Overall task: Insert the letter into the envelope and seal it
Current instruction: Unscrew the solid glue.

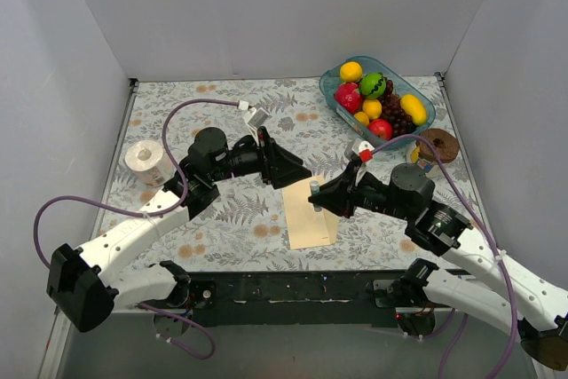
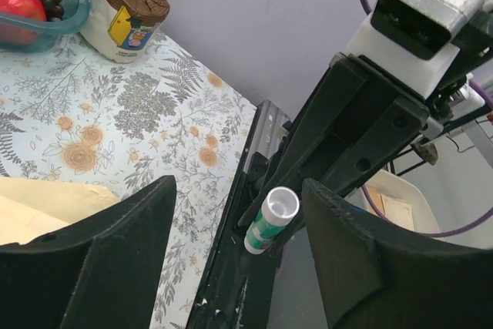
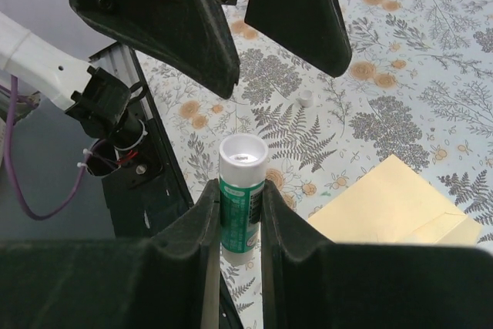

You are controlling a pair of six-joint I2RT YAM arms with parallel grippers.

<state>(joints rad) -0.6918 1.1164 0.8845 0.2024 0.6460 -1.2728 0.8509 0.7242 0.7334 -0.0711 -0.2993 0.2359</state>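
— Colours of the arms?
— The left arm (image 1: 133, 239) and right arm (image 1: 501, 271) are white shells with black joints; a purple cable (image 1: 213, 101) loops along each.
— And the tips?
— Black wedge-shaped fingers (image 3: 296, 5); red tag (image 1: 365, 155) near the right one's.

My top cam overlooks the counter (image 1: 231, 228); close-up wrist cams face each other, sharing the right tool (image 3: 240, 206).
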